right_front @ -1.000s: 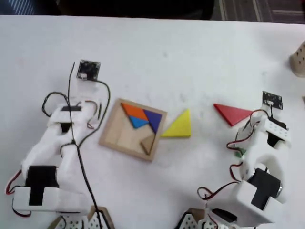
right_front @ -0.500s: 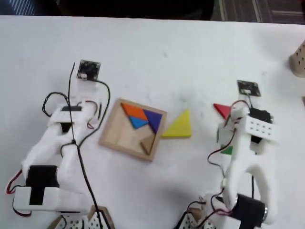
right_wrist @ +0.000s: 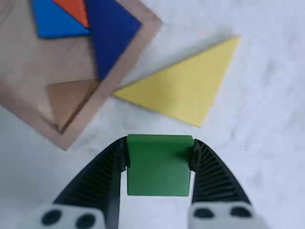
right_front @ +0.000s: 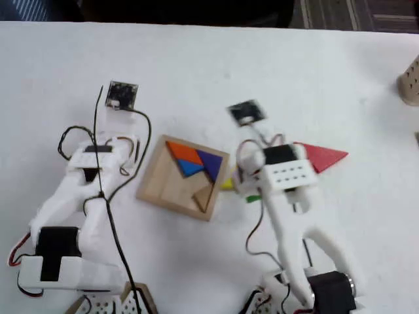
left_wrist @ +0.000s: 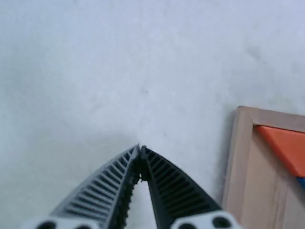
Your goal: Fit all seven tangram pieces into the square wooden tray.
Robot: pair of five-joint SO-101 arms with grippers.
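Note:
The square wooden tray (right_front: 157, 186) lies mid-table and holds an orange piece (right_front: 183, 152), a light blue piece (right_front: 190, 168), a dark blue triangle (right_front: 211, 163) and a brown triangle (right_front: 204, 194). My right gripper (right_wrist: 159, 142) is shut on a green square (right_wrist: 159, 164), a little above the table just right of the tray (right_wrist: 71, 136). The yellow triangle (right_wrist: 183, 88) lies on the cloth beyond it, touching the tray's edge. A red triangle (right_front: 324, 157) lies further right. My left gripper (left_wrist: 139, 149) is shut with nothing in it, tips on the cloth left of the tray (left_wrist: 238, 152).
The right arm (right_front: 285, 173) covers most of the yellow triangle (right_front: 227, 184) in the high view. The left arm (right_front: 91, 160) and its cables lie left of the tray. A perforated wooden object (right_front: 411, 82) stands at the right edge. White cloth lies open at the back.
The right arm has swung left from the table's right side to the tray's right edge, carrying the green square. It uncovered the red triangle and now covers the yellow one. The left arm stayed still.

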